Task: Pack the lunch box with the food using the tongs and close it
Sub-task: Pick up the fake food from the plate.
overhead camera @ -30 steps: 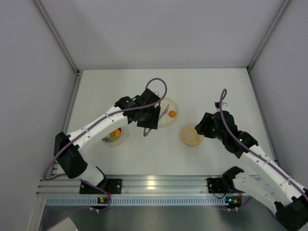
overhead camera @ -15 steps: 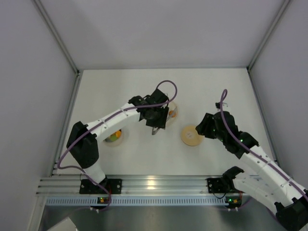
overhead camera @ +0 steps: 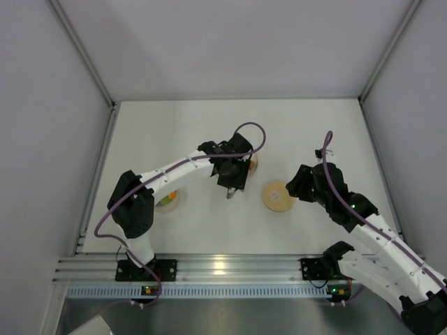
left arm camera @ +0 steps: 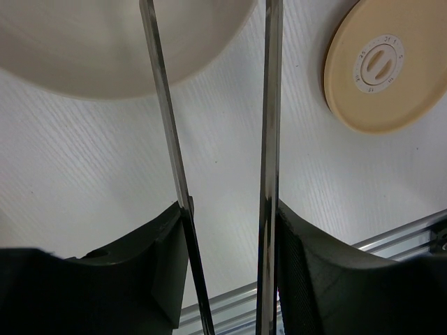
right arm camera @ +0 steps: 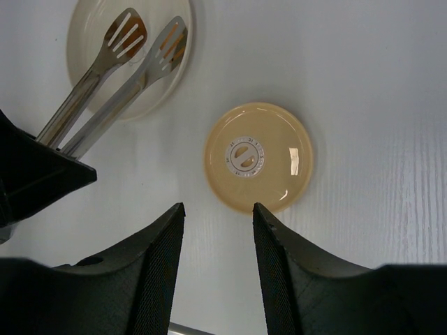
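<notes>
Tongs [left arm camera: 269,125], one pair with two thin metal arms, sit clamped between the fingers of the left gripper [left arm camera: 230,209]. The left wrist view shows each arm pressed against one dark finger, and both arms run up over the rim of the one cream plate [left arm camera: 140,49].

Only the right wrist view shows the far end of the tongs: two slotted spoon tips lying side by side over the plate, with an orange tint at them (whether that is something caught there or a reflection I cannot tell).

One tan lid [right arm camera: 257,158] lies flat on the white table [overhead camera: 174,132], apart from the plate and just beyond the right gripper [right arm camera: 218,209]. Its two fingers stand apart with bare table between them and touch nothing.

The overhead view alone shows the one lunch box [overhead camera: 174,204], a small round pot standing uncovered on the left part of the table. It is partly hidden under the left arm and well apart from the lid. Food [overhead camera: 165,202] in orange and green shows inside it, too small to count.

From overhead the left gripper covers most of the plate, and the handle end of the tongs sticks out beneath it towards the near edge.
</notes>
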Available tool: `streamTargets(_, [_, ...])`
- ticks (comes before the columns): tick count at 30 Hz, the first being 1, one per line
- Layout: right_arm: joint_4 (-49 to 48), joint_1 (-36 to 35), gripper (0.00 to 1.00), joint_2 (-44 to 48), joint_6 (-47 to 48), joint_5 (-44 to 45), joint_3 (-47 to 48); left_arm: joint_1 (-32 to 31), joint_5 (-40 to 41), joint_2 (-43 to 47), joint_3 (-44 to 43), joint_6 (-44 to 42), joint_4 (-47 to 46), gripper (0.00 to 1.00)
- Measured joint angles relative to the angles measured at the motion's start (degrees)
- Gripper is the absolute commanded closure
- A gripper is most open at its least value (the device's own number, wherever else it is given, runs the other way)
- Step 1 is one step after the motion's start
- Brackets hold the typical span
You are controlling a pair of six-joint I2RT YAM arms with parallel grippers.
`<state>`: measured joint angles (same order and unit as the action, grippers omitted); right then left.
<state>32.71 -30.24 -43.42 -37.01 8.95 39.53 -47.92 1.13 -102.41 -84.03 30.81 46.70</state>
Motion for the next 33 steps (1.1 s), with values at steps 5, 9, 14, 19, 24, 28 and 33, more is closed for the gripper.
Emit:
streamTargets(5, [0.02, 0.0, 0.56, 0.22, 0.02, 0.02, 0.0, -0.02, 0.26, -0.55, -0.35, -0.33, 0.02, 0.49])
streamTargets(9, [0.04, 0.0, 0.56, 0.28, 0.04, 0.02, 0.0, -0.04, 0.87, -2.01, -1.36, -0.5, 0.13, 0.49])
streamTargets(14, [0.07, 0.0, 0.56, 0.28, 0.22, 0.02, 0.0, -0.04, 2.32, -3.13, -1.81, -0.52, 0.61, 0.49])
streamTargets(19, [0.07, 0.02, 0.56, 0.28, 0.46, 0.0, 0.0, -0.04, 3.87, -3.1, -1.81, -0.5, 1.66, 0.48])
streamTargets(24, [0.04, 0.02, 0.56, 0.26, 0.46, -0.02, 0.0, -0.04, 4.76, -2.71, -1.36, -0.48, 1.88, 0.48])
streamTargets(28, [0.02, 0.02, 0.56, 0.26, 0.44, -0.07, 0.0, -0.02, 4.76, -1.22, -0.26, -0.48, 2.36, 0.48])
streamTargets(33, [0.02, 0.02, 0.56, 0.26, 0.44, -0.24, 0.0, -0.02, 4.96, -0.76, -0.17, -0.48, 2.75, 0.48])
